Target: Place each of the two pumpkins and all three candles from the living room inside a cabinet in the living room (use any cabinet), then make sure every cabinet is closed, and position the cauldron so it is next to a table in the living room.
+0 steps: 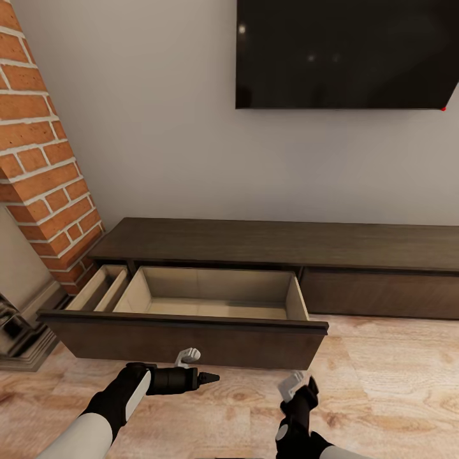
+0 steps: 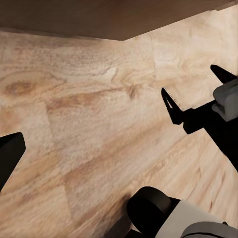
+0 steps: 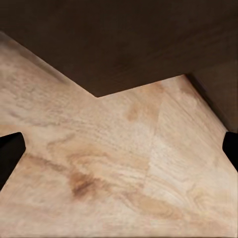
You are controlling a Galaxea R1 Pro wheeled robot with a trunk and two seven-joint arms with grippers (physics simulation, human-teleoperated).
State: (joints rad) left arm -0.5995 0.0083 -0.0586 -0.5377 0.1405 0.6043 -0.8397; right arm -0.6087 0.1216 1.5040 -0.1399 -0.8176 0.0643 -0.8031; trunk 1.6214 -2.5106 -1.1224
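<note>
Two arms: both reached forward over the light wood plank floor [image 1: 395, 376] in front of the long, low dark-brown wood cabinet [image 1: 280, 242].
Cabinet, axis: its long axis ran left to right along the grey wall [image 1: 166, 127], beneath the wall-mounted black TV [image 1: 344, 54].
Cabinet, position: its left end stood just beside the red brick chimney [image 1: 44, 166].
Open drawer: one wide handleless drawer [image 1: 185, 335] stood pulled out toward the robot, its front parallel to the cabinet's long axis.
Drawer interior: pale beige, smooth, box-shaped, with a narrow divided section at the left and a wide section at the right.
Right drawer front: flush with the cabinet body.
Materials: the cabinet was matte dark wood with a flat top; the floor showed knots and grain; the chimney showed rough bricks with pale mortar.
Left gripper [image 1: 207, 377]: black, pointing rightward, just in front of the drawer front; fingers spread apart, grasping nothing.
Right gripper [image 1: 305, 386]: black with a grey fitting, low over the floor near the drawer's right corner; fingers spread, holding nothing.
Left wrist view: it showed the floor, the drawer's dark underside edge, and the right gripper [image 2: 196, 99] from the side.
Right wrist view: it showed the drawer's dark corner [image 3: 99, 91] close over the floor, with a fingertip [image 3: 10, 153] at each edge.
</note>
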